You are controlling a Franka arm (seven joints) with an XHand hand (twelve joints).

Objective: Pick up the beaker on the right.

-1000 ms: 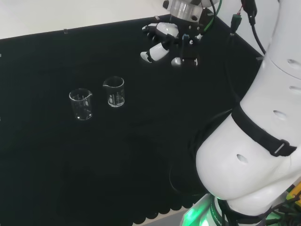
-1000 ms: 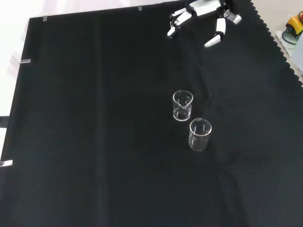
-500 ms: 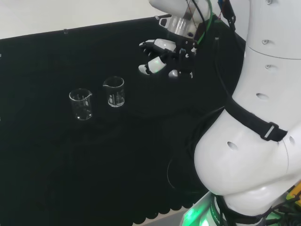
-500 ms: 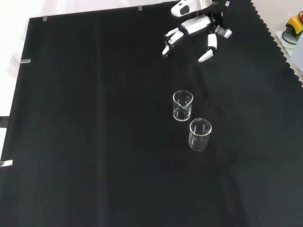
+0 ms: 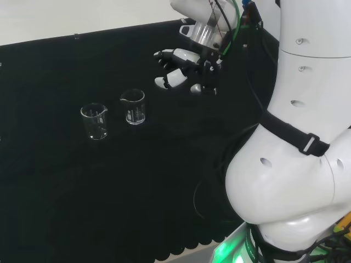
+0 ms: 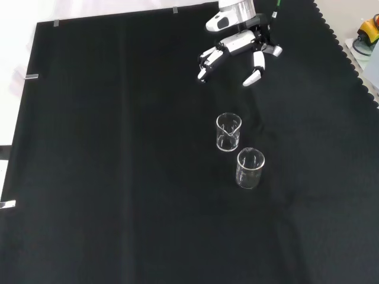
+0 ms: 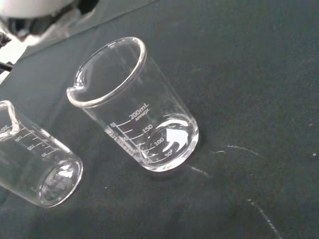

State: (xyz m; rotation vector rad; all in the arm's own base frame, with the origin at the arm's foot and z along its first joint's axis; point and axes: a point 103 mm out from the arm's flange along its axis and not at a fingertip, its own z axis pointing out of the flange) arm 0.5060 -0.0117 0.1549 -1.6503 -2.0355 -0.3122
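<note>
Two clear glass beakers stand upright on the black cloth. In the head view the right beaker (image 5: 134, 107) is beside the left beaker (image 5: 95, 121). In the front view these are the farther beaker (image 6: 228, 131) and the nearer beaker (image 6: 250, 168). My hand (image 5: 184, 68) hovers open above the cloth, up and to the right of the right beaker in the head view, apart from it. In the front view the hand (image 6: 237, 44) hangs beyond both beakers, fingers spread and pointing down at them. The wrist view has the right beaker (image 7: 134, 107) close and the other beaker (image 7: 35, 164) beside it, both empty.
The arm's white links (image 5: 296, 137) stand at the head view's right. The cloth's scalloped edge (image 6: 349, 53) runs down the front view's right side, with small items beyond it. Bare cloth (image 6: 118, 148) lies around the beakers.
The hand has moved closer to the beakers, leftward in the head view and nearer in the front view, staying open. The beakers have not moved.
</note>
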